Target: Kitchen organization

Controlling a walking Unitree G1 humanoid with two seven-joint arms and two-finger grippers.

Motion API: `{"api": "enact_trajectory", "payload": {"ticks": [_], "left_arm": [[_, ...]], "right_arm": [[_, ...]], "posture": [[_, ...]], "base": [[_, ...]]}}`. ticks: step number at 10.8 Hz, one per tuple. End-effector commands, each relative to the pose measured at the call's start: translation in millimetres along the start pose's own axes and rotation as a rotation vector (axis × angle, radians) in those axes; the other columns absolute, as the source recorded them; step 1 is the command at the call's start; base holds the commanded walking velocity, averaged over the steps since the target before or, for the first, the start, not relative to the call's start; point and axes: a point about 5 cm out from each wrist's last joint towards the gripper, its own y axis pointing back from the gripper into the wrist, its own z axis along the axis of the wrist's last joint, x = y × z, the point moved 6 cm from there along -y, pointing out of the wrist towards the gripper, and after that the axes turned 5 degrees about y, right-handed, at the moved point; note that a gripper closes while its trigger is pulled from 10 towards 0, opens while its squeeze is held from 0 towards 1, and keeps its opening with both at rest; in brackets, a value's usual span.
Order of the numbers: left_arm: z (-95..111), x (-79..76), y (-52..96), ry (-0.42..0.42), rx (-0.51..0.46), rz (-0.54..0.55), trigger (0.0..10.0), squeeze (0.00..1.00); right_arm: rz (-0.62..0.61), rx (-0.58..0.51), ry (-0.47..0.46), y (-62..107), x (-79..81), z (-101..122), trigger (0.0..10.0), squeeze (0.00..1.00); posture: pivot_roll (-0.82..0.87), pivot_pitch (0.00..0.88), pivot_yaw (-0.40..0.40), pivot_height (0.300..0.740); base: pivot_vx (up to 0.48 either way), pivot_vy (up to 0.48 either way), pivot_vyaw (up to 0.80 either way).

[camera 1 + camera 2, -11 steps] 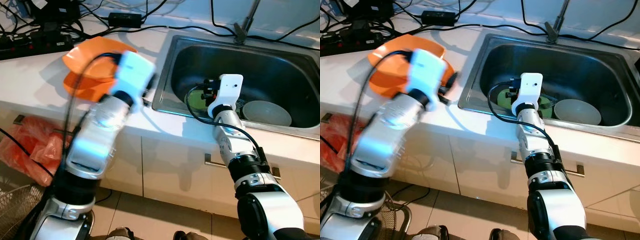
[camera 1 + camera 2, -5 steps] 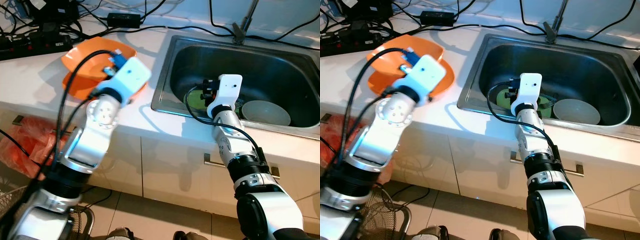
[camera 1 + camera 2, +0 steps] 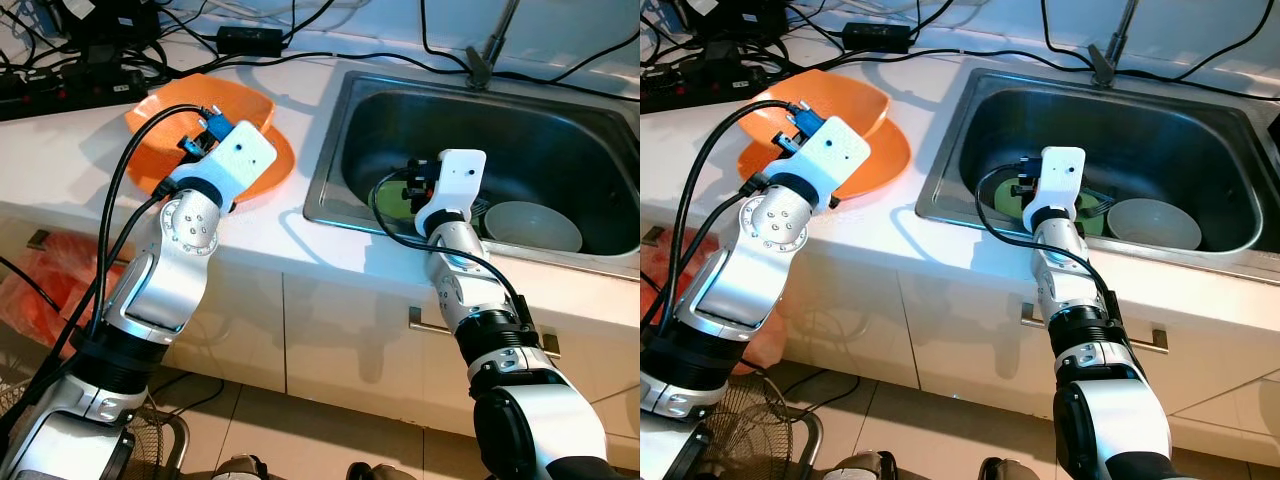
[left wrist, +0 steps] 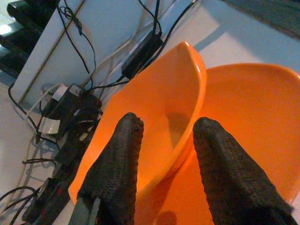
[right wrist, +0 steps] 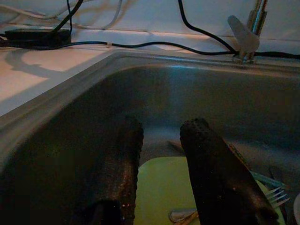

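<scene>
An orange bowl [image 3: 222,98] leans tilted on an orange plate [image 3: 272,168] on the white counter, left of the sink. My left gripper [image 4: 164,125] is open just short of the bowl, its fingers either side of the near rim without touching it. In the steel sink [image 3: 560,110] lie a green plate [image 5: 159,187] with a fork [image 5: 273,193] and a white bowl [image 3: 533,225]. My right gripper [image 5: 161,127] hangs open inside the sink, just above the green plate, holding nothing.
Power strips and black cables [image 3: 100,60] crowd the back of the counter. A faucet [image 3: 487,55] stands behind the sink. A red bag [image 3: 55,290] hangs from the cabinet handle, with a wire fan guard [image 3: 750,430] beside it.
My left arm has swung over to the orange bowl's rim and is still moving. The orange bowl and plate lie where they were. The right arm has not moved.
</scene>
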Motion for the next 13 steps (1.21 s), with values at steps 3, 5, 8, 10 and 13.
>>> {"api": "enact_trajectory", "payload": {"ticks": [3, 5, 8, 10, 13], "left_arm": [[-9, -1.7, -3.6, -0.022, 0.053, -0.027, 10.0, 0.0], [-15, -4.9, -10.2, -0.046, 0.075, -0.042, 10.0, 0.0], [-15, 0.3, -24.7, -0.062, 0.083, -0.007, 10.0, 0.0], [-10, 3.3, -33.2, -0.076, 0.073, 0.001, 4.5, 0.0], [-9, -3.3, -35.8, -0.076, 0.061, -0.021, 0.0, 0.0]], "right_arm": [[-0.008, 0.042, -0.012, 3.6, -2.7, -12, 10.0, 0.0], [-0.011, 0.036, -0.011, 3.2, -3.3, -11, 10.0, 0.0], [-0.01, 0.032, -0.013, 3.1, -3.0, -10, 10.0, 0.0], [-0.009, 0.032, -0.014, 2.6, -2.0, -9, 10.0, 0.0], [-0.02, 0.034, -0.01, 2.9, -7.0, -10, 10.0, 0.0]], "posture": [[0.11, 0.091, -0.04, 0.74], [0.1, 0.082, -0.038, 0.74], [0.1, 0.074, -0.037, 0.74], [0.09, 0.077, -0.036, 0.74], [0.09, 0.082, -0.033, 0.74]], "base": [[0.0, 0.0, 0.0], [0.0, 0.0, 0.0], [0.0, 0.0, 0.0], [0.0, 0.0, 0.0], [0.0, 0.0, 0.0]]}}
